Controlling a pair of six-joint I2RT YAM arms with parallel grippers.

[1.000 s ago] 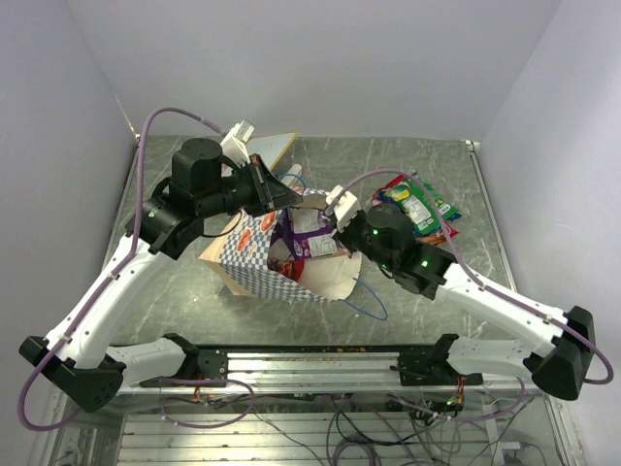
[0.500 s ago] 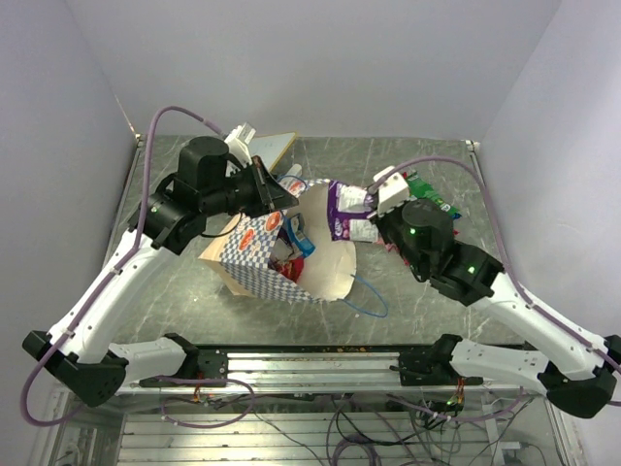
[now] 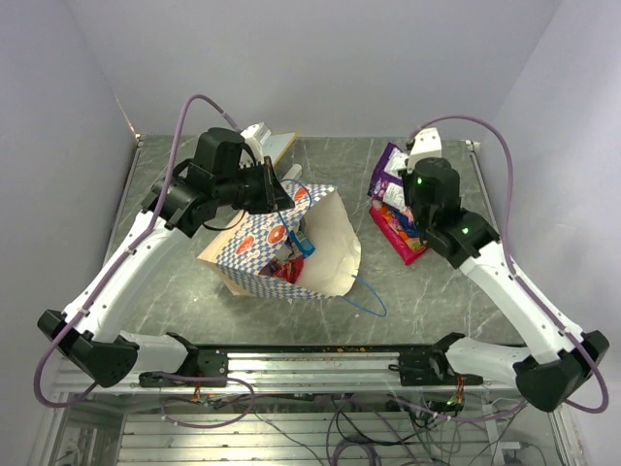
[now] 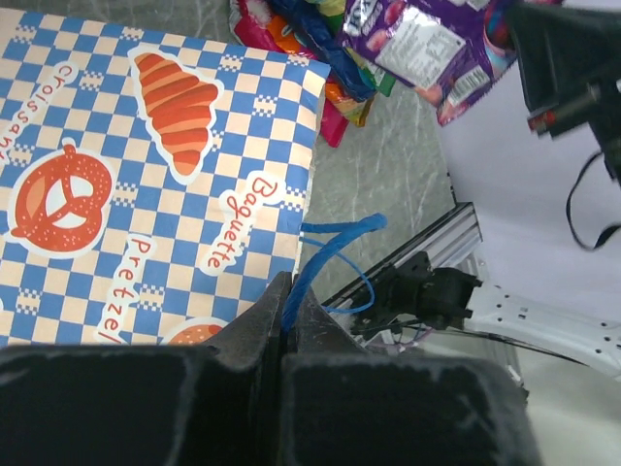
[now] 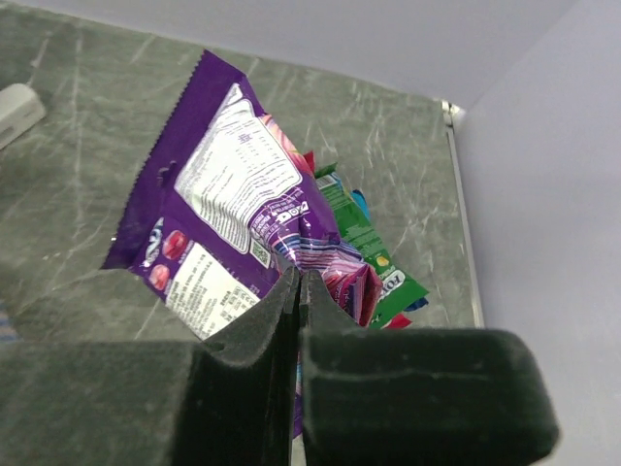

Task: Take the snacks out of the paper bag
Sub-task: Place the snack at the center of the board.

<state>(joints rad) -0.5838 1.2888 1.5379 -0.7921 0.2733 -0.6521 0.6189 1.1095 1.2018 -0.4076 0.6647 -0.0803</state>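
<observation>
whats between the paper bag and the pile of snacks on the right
Nothing: in the top view only bare table separates the paper bag from the snack pile.

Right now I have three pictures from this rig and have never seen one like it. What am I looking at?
Two white robot arms are bolted at the near edge of a table. The wide picture looks down from above and behind them. The other two pictures come from a camera on each wrist, so the dark blocks at the bottom are that arm's own claw. The left claw is shut on the blue string handle of a checkered paper bag. The right claw is shut on a purple packet, by a pile of snack packets on the table's right side. More packets lie inside the bag. A flat white board lies behind it.
</observation>
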